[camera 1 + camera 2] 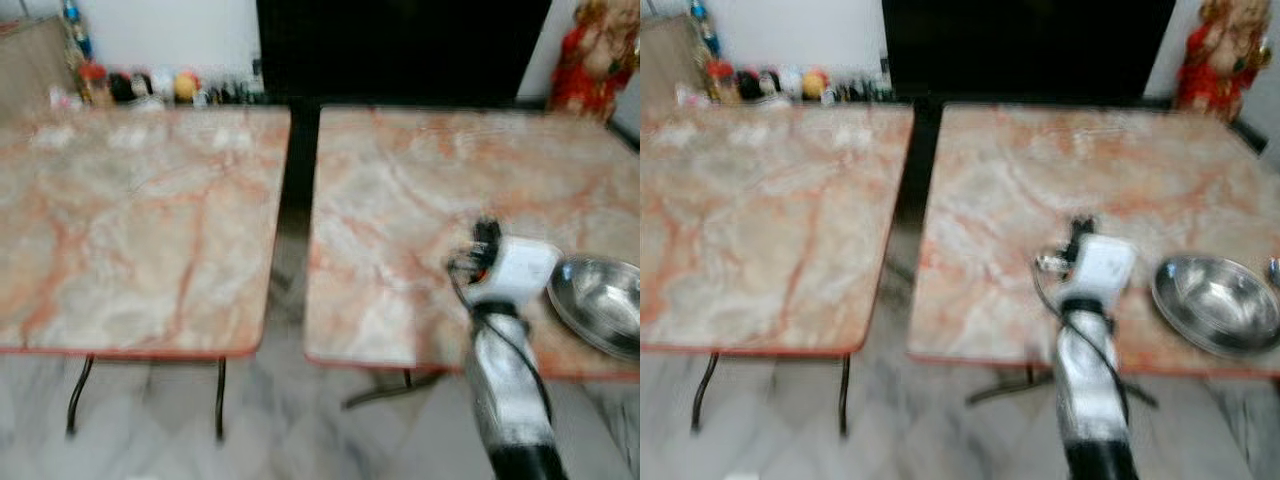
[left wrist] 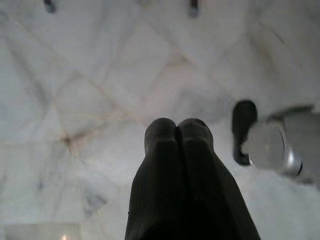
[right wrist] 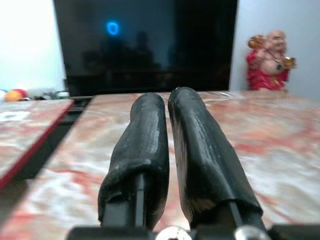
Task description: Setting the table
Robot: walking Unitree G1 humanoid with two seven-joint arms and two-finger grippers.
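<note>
While the head views are blurred, two marble-patterned tables stand side by side with a dark gap between them. The left table point(image 1: 140, 230) lies across that gap from the right table point(image 1: 420, 200). Behind the left table's far edge, a row of small colourful items point(image 1: 140, 85) sits against the wall. The left gripper point(image 2: 176, 131) hangs over the pale marble floor point(image 2: 75, 100), its two black fingers pressed together and holding nothing. Over the right table's near edge, the right gripper point(image 3: 167, 107) reaches forward well above the tabletop, fingers together and empty. A steel bowl point(image 1: 600, 303) rests on the right table just to the right of that arm's wrist. Behind the right table's far right corner stands a red figurine point(image 3: 270, 60).
</note>
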